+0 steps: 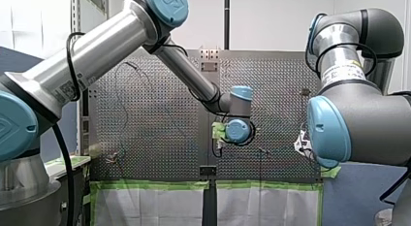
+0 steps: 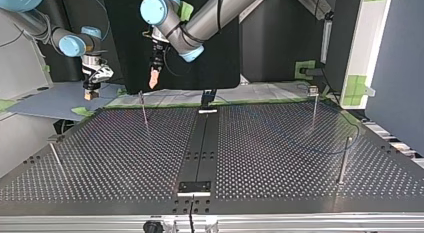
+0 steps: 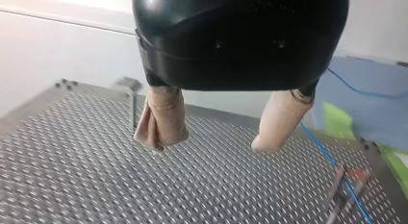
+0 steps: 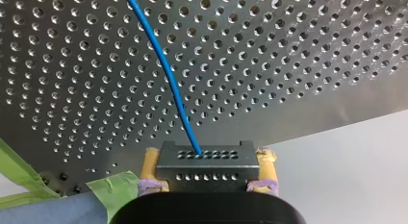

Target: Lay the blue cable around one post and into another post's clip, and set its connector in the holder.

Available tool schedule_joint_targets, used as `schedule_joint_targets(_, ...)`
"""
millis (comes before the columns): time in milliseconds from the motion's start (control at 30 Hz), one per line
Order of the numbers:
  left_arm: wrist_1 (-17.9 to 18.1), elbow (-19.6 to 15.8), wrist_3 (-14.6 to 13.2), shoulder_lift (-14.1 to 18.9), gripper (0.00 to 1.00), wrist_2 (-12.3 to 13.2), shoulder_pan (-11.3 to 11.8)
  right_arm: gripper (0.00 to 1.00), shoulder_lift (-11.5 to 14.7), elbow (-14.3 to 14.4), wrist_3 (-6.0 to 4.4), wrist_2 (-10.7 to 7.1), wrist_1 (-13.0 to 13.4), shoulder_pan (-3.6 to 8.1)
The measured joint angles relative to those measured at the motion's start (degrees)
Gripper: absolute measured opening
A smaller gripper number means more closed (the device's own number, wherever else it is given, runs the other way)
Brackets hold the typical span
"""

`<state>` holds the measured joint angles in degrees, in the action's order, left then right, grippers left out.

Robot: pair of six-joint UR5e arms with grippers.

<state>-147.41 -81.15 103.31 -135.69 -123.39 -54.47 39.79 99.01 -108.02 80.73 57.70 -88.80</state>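
Observation:
My right gripper (image 4: 208, 159) is shut on a grey metal connector (image 4: 207, 172) with rows of small holes, held between yellow pads (image 4: 152, 167). The blue cable (image 4: 166, 70) runs from the connector out over the perforated table. In the top view my right gripper (image 2: 91, 93) hangs beyond the table's far left corner. My left gripper (image 3: 208, 146) is open, its beige pads (image 3: 161, 122) apart with nothing between them, hovering above the table. The blue cable (image 3: 332, 161) passes beside it toward a clipped post (image 3: 337, 195). In the top view my left gripper (image 2: 154, 80) hangs over a thin post (image 2: 144, 110).
Thin posts stand on the table at the top view's right (image 2: 344, 160), far right (image 2: 314, 105) and left (image 2: 55, 159). A faint loop of blue cable (image 2: 325, 152) lies at the right. A dark centre strip carries holders at near (image 2: 195, 187) and far (image 2: 207, 111) ends.

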Motion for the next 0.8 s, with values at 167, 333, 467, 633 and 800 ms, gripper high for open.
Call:
schedule_joint_targets(167,-1.3,-2.7,2.3,2.7,1.0,-1.5,0.2,0.0,0.0,0.0,-0.27,-0.03,-0.1,-0.01)
schedule_joint_targets(333,-0.8,-5.7,3.4,5.7,1.0,0.7,2.9,0.0,0.0,0.0,-0.22,-0.05,-0.2,-0.01)
schedule_joint_targets(467,0.5,-7.9,4.2,7.9,1.0,2.8,5.1,0.0,0.0,0.0,0.2,-0.1,-0.3,-0.02)
schedule_joint_targets(633,0.9,-10.2,5.8,10.2,1.0,5.1,7.4,0.0,-0.1,0.0,0.25,-0.42,-0.2,-0.07)
schedule_joint_targets(800,-0.9,-12.7,6.2,12.7,1.0,6.0,9.9,0.0,-0.1,0.0,0.17,-0.7,-0.1,-0.09)
